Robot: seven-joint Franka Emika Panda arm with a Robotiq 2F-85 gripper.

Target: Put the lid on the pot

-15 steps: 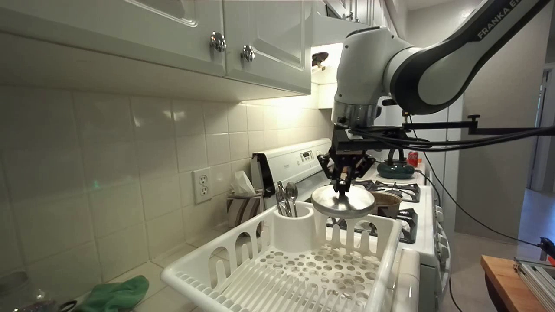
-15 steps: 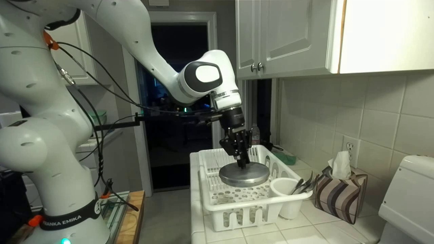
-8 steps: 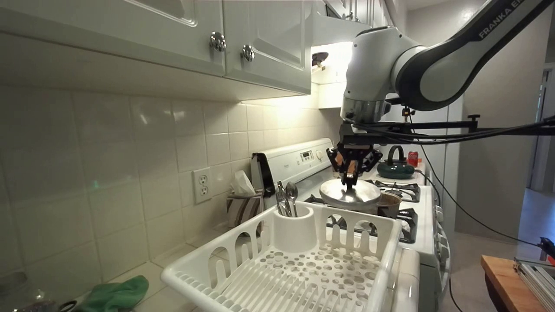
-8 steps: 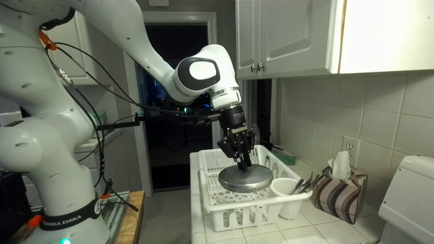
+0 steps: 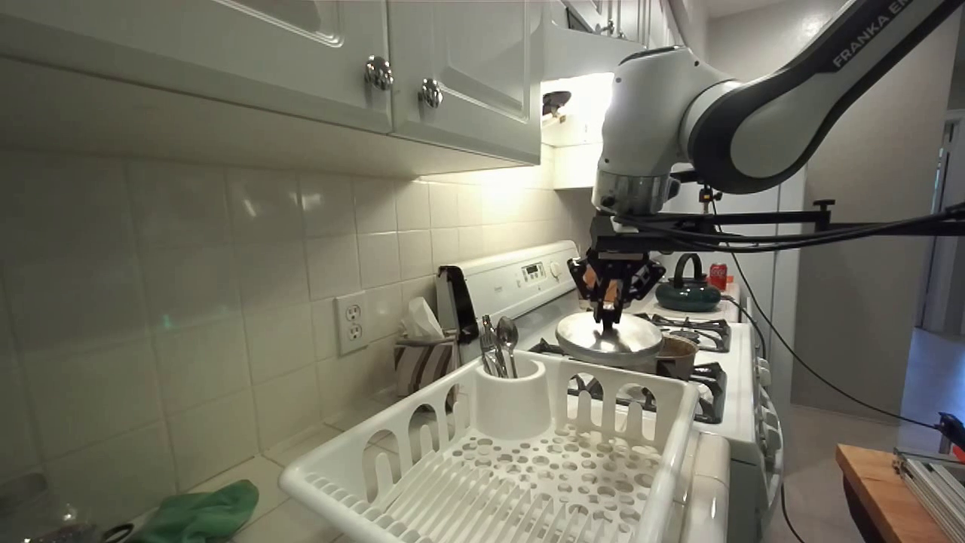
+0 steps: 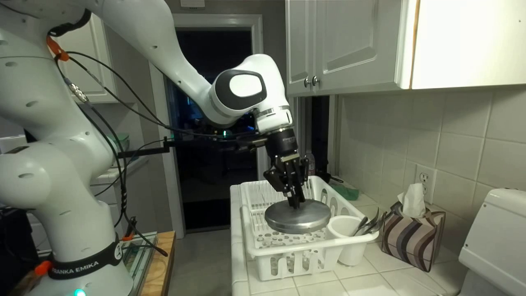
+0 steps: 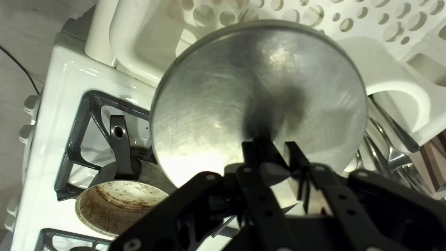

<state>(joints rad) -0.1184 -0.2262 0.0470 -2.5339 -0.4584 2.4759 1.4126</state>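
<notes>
One gripper [image 5: 608,318], jaws drawn in to a narrow gap, has the lid [image 7: 209,104] pinched at the centre of its top; lid held aloft, roughly level in both exterior views. Wrist view, bearings from the lid's centre: the pot [image 7: 118,202] sits at 8 o'clock on the white stove [image 7: 45,139], stained inside showing, right part hidden behind gripper and lid edge; its dark handle [image 7: 120,150] points to 12 o'clock. Burner grate [image 7: 72,146] toward 9 o'clock. White dish rack [image 7: 146,38] runs from 10 round to 3, overlapped by the lid in that view. Cutlery cup [image 7: 397,87] at 3; cutlery [image 7: 395,158] near 4. In an exterior view, bearings from the lid again: teal kettle [image 5: 687,296] at 2 o'clock, red can [image 5: 718,277] just beside it; green cloth [image 5: 200,509] at 8, well apart. In an exterior view, striped tissue box [image 6: 413,242] between 3 and 4, on the tiled counter [image 6: 320,287].
</notes>
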